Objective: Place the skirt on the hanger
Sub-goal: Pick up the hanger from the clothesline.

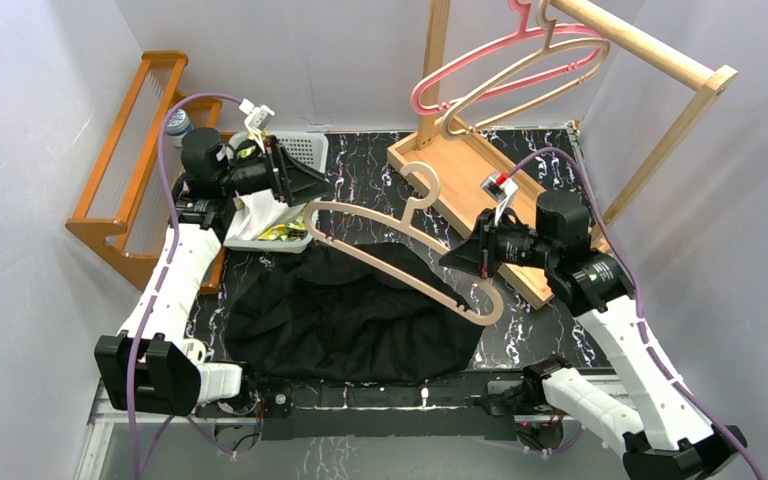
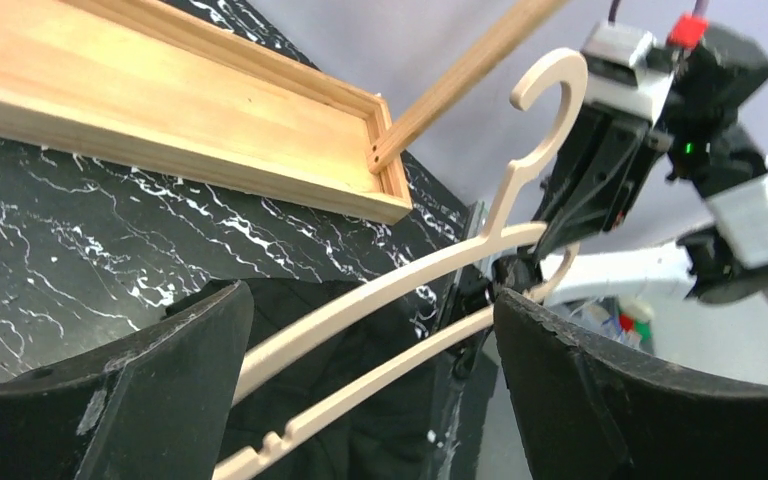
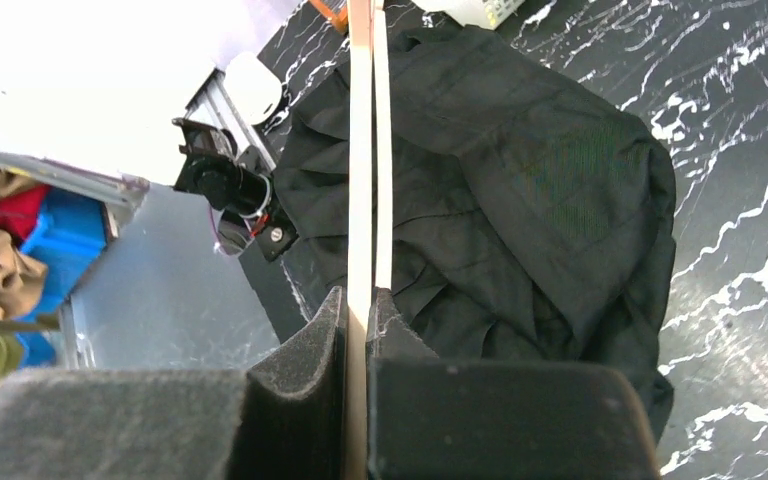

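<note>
While we are counting, hangers: three. We are holding up one pale wooden hanger (image 3: 360,150), and a pink hanger (image 1: 418,95) and a second pale hanger (image 1: 450,122) are hanging on the wooden rack (image 1: 640,40).
Skirts: one, the black skirt (image 1: 350,315).
Arms: two, each ending in one gripper.
Look of the skirt: it is lying crumpled in a loose, wide heap, plain matte black, with soft folds running across it.
Place of the skirt: it is resting on the black marbled table (image 1: 360,160), toward the near edge between our two arms and under the raised hanger. Cloth and wood are not touching.
Jaws of the right gripper (image 3: 358,300): they are pressing tight on the hanger's bars near one end.
Jaws of the left gripper (image 2: 368,315): they are standing wide apart, and the hanger's other end is beside them, not in the gap.
Lie of the held hanger: it is slanting across above the skirt, with its hook pointing toward the rack.
</note>
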Action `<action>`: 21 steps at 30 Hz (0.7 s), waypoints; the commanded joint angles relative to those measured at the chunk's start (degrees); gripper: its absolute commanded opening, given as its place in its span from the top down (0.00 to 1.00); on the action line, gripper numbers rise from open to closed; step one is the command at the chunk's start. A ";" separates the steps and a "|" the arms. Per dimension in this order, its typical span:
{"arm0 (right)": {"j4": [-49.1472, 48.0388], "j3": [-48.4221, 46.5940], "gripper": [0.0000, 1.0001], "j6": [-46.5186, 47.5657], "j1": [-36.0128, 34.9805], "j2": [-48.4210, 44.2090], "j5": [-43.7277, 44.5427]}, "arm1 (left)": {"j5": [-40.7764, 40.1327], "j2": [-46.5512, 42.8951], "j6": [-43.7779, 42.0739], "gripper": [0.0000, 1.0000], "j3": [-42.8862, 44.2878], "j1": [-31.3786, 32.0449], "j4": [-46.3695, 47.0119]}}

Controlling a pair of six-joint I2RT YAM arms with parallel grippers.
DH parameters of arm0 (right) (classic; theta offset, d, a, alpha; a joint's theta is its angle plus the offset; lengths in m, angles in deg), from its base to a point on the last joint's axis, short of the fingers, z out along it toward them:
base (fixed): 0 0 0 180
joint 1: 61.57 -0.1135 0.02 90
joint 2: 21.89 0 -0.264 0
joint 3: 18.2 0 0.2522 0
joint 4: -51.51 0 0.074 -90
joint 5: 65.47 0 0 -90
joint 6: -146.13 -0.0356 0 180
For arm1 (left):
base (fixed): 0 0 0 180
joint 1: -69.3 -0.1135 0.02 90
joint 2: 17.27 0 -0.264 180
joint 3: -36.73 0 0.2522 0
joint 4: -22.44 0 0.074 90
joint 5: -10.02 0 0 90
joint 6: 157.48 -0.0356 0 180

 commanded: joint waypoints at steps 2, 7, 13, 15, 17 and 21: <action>3.56 -7.69 1.00 15.46 -0.16 1.83 -5.92 | 8.49 -4.00 -13.15 0.12 -1.43 0.90 2.63; 5.70 -11.44 1.00 21.11 -0.16 2.13 -5.63 | 11.17 -3.63 -19.14 0.12 -1.51 3.22 1.48; 13.19 -17.33 1.00 28.51 -0.15 6.56 -8.58 | 13.63 -2.19 -24.76 0.25 -1.41 7.69 -3.27; 16.02 -19.54 1.00 30.21 -0.27 8.23 -10.27 | 12.18 -2.34 -29.98 0.30 -1.00 7.92 -9.55; 16.30 -19.87 1.00 30.71 -0.42 8.17 -10.61 | 11.20 -2.73 -35.45 0.36 -0.21 8.07 -15.57; 18.48 -20.21 1.00 32.32 -0.50 8.62 -9.99 | 10.79 -2.38 -43.84 0.52 2.58 8.12 -24.53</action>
